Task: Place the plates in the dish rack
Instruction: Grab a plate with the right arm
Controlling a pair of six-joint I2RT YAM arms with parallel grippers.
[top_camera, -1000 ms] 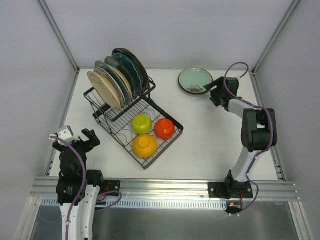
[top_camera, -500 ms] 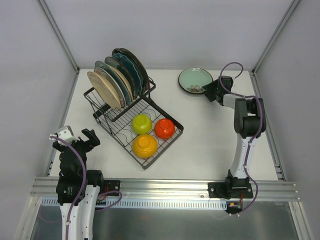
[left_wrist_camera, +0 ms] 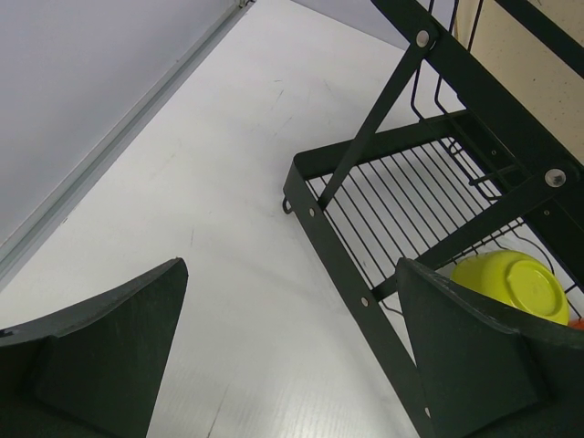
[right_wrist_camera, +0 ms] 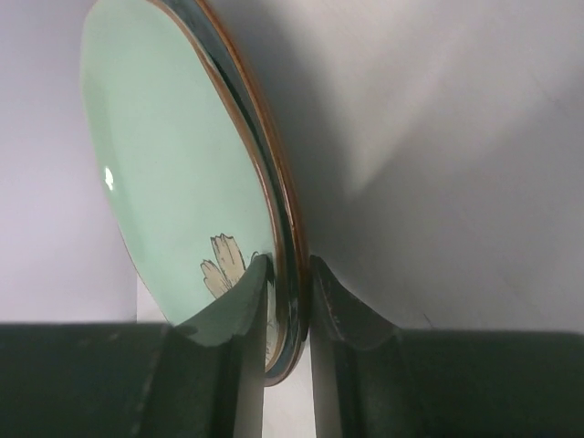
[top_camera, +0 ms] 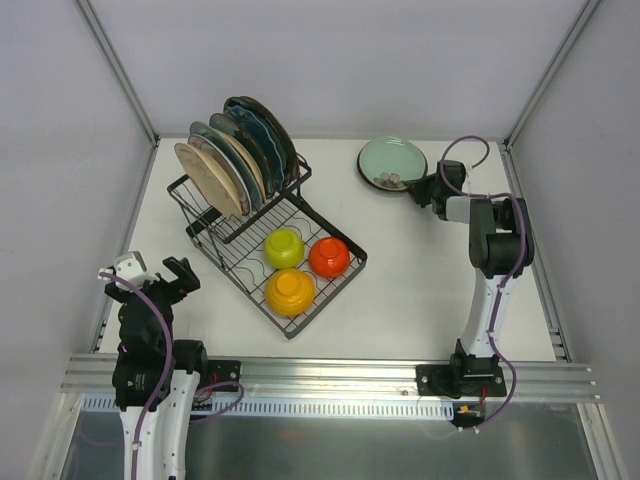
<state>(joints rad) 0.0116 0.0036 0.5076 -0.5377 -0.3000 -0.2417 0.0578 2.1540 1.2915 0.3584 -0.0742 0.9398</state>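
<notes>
From where I stand, the right gripper [top_camera: 421, 187] is clamped on the rim of the mint green plate [top_camera: 392, 158], which sits at about one o'clock on the table [top_camera: 420, 285] (the wrist view shows the rim squeezed between both fingers [right_wrist_camera: 235, 315]). The dish rack [top_camera: 215, 236] is toward ten o'clock, with other plates [top_camera: 235, 152] standing in its slots and three bowls [top_camera: 290, 288] in its basket. The left gripper [top_camera: 150, 275] hangs at eight o'clock, spread wide and holding nothing.

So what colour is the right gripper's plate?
Mint green; the plate shows best in right wrist view.
</notes>
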